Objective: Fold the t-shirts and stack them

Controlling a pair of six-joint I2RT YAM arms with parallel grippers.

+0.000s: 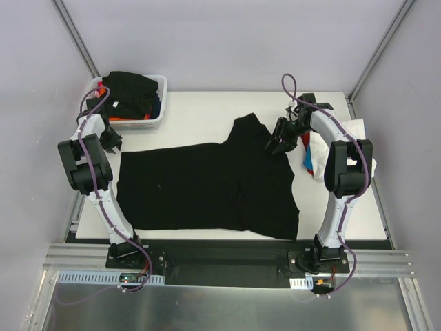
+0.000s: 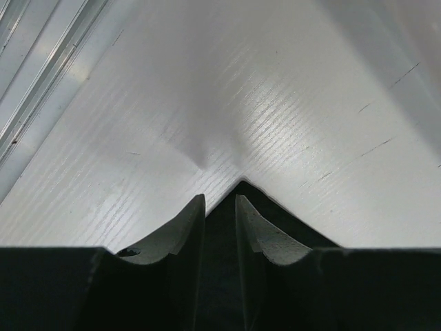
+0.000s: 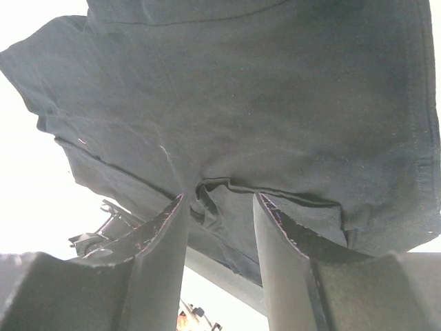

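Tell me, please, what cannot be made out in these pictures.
Top view: the shirts in the basket, mostly covered by a black one.
Top view: the shirt pile, half behind the right arm.
Right wrist view: whether the right tool pinches the black t-shirt; its fingers stand apart.

Fixed view high above table (image 1: 207, 110), both wrist views close, all sharing black t-shirt (image 1: 207, 186)

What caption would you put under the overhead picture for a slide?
The left gripper and right gripper at opposite ends of a black t-shirt spread on the table, basket beyond.
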